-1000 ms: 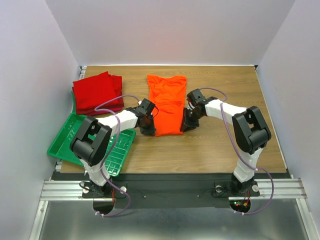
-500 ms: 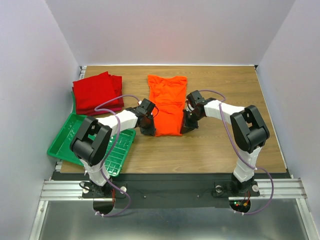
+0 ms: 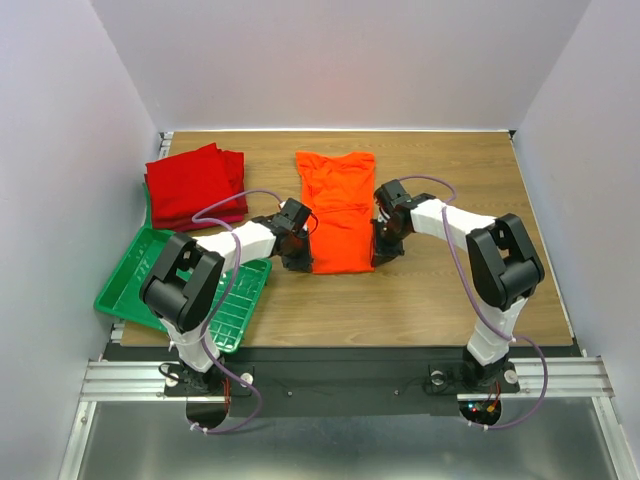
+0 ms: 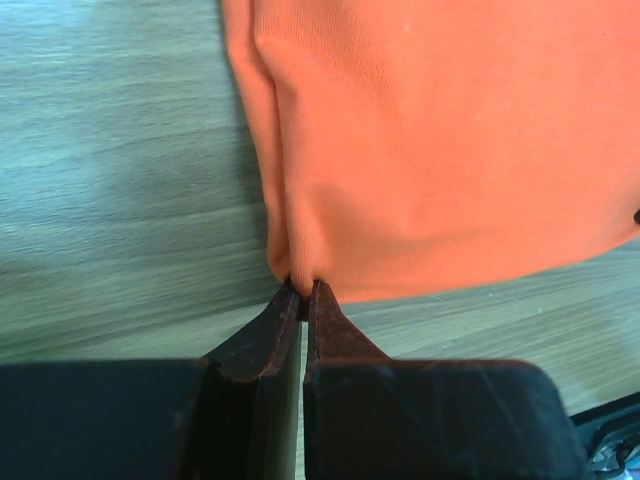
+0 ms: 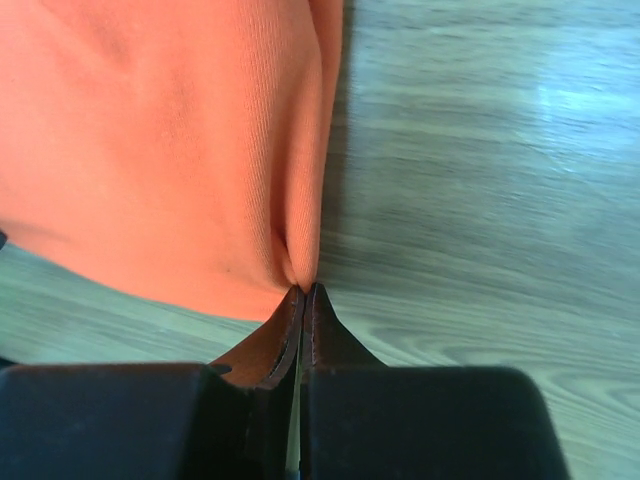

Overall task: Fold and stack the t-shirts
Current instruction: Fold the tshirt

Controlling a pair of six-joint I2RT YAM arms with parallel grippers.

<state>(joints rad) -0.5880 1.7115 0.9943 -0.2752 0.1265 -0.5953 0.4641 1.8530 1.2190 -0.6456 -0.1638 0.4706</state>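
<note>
The orange t-shirt [image 3: 338, 205] lies flat in a long strip in the middle of the wooden table. My left gripper [image 3: 298, 262] is shut on its near left corner, and the left wrist view shows cloth [image 4: 440, 140] pinched between the fingertips [image 4: 303, 290]. At the near right corner my right gripper [image 3: 380, 256] is shut on the hem, the orange cloth [image 5: 160, 140] bunching into the tips [image 5: 303, 290]. A pile of folded deep red t-shirts [image 3: 195, 185] sits at the back left.
A green plastic grid tray [image 3: 135, 285] rests tilted at the table's left front edge, partly under my left arm. White walls close in the table [image 3: 450, 290] on three sides.
The right gripper has closed on the orange shirt's near right corner. The left gripper has tightened on the near left corner. The shirt's near edge has shifted slightly towards the arms.
</note>
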